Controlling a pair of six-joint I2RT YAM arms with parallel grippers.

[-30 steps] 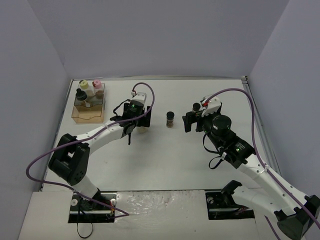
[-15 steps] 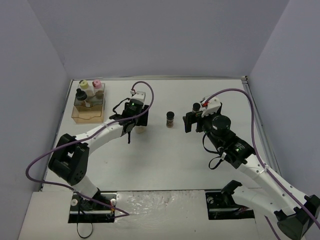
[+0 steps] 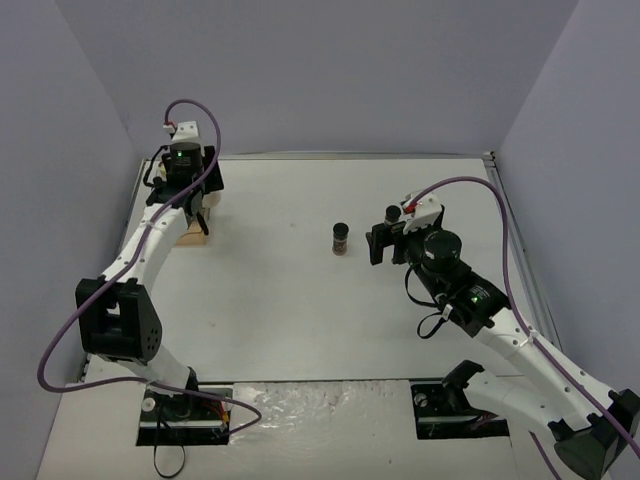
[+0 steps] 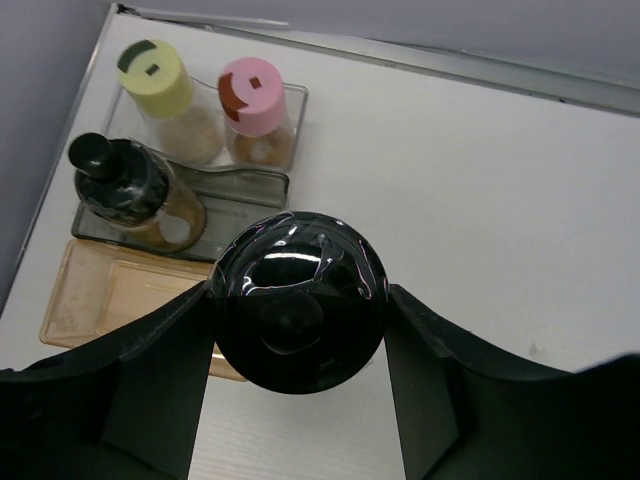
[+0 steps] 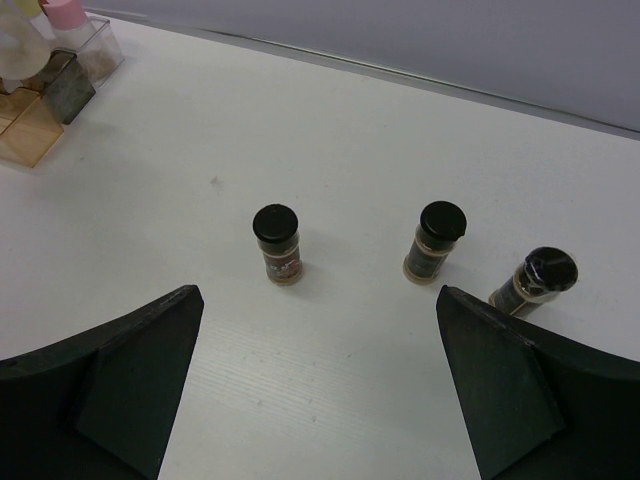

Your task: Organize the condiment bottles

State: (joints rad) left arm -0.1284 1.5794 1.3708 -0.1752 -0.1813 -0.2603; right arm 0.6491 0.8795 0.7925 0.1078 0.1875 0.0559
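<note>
Condiment bottles, near to far: three loose, one in transit, three racked.

Bottom of the right wrist view: the right gripper (image 5: 318, 300) has its jaws spread wide with nothing between them. Beyond it, mid-frame, three black-capped jars stand on the table: left jar (image 5: 277, 242), middle jar (image 5: 437, 240), right jar (image 5: 538, 277). All are well apart from each other and far from the rack.

What changed: a second ago the left arm was mid-table, closing on a jar. It has now swung to the upper left of the top view, so the left gripper (image 3: 197, 205) is by the rack (image 4: 110, 295). It is pinching the held jar (image 4: 298, 300), a finger on each side below the black cap. The jar hangs in the air by the rack's right edge, not yet over the amber front tray. Behind it in the clear tiers are the knob-topped jar (image 4: 112, 175), yellow-capped jar (image 4: 155, 75) and pink-capped jar (image 4: 252, 92).

My read: pick and carry are done and placement comes next. Three loose jars remain after that.
</note>
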